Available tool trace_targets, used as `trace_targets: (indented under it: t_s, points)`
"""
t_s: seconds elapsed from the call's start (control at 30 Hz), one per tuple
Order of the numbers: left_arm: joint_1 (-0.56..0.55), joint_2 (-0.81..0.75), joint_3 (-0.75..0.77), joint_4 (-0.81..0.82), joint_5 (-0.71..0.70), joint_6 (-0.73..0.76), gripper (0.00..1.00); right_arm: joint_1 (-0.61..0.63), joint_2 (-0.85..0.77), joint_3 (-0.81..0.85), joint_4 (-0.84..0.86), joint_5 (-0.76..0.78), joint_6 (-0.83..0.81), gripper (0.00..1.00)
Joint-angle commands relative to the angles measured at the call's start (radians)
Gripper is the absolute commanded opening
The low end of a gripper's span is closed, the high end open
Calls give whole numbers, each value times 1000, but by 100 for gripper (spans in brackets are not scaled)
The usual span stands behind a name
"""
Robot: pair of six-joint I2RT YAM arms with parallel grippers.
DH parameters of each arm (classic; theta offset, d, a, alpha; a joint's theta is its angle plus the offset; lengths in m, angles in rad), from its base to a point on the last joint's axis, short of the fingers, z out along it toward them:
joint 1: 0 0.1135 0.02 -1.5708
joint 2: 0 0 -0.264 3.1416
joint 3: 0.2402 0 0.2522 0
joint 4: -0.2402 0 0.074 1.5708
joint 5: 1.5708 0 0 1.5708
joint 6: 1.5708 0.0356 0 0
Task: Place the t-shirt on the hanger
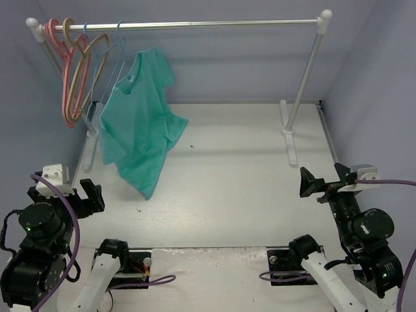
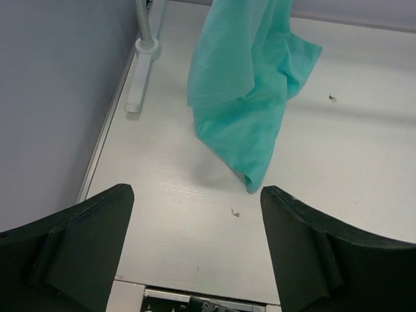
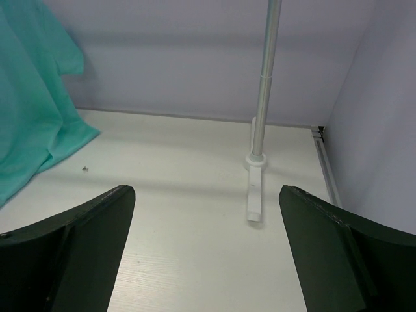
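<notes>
The teal-green t-shirt (image 1: 140, 120) hangs from a thin light-blue wire hanger (image 1: 121, 47) on the rail, tilted, its lower corner just above the table. It also shows in the left wrist view (image 2: 244, 84) and at the left edge of the right wrist view (image 3: 32, 104). A second light-blue wire hanger (image 1: 93, 58) hangs bare to its left. My left gripper (image 1: 91, 195) is open and empty at the near left, back from the shirt (image 2: 197, 247). My right gripper (image 1: 313, 184) is open and empty at the near right (image 3: 207, 253).
A pink hanger (image 1: 62, 71) and a tan hanger (image 1: 81, 65) hang at the rail's left end. The rail (image 1: 214, 25) stands on two white posts with feet (image 1: 288, 130) on the white table (image 1: 240, 188). Purple walls close in left, back and right.
</notes>
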Motion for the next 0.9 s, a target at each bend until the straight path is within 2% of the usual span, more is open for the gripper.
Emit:
trace_targets:
  t_s: [0.0,0.3,0.47,0.87]
  points:
    - [-2,1,1,-4,-10,-23,80,16,-10,-20,54,41,37,100]
    - [-2,-28,4,-35,-33,-51,80,45,-34,-44,49,83,94,100]
    - [-2,-3,55,-89,-41,-46,80,57,-20,-40,61,143,139,100]
    - [-1,7,93,-124,-59,-53,80,88,-10,-44,75,151,87,100]
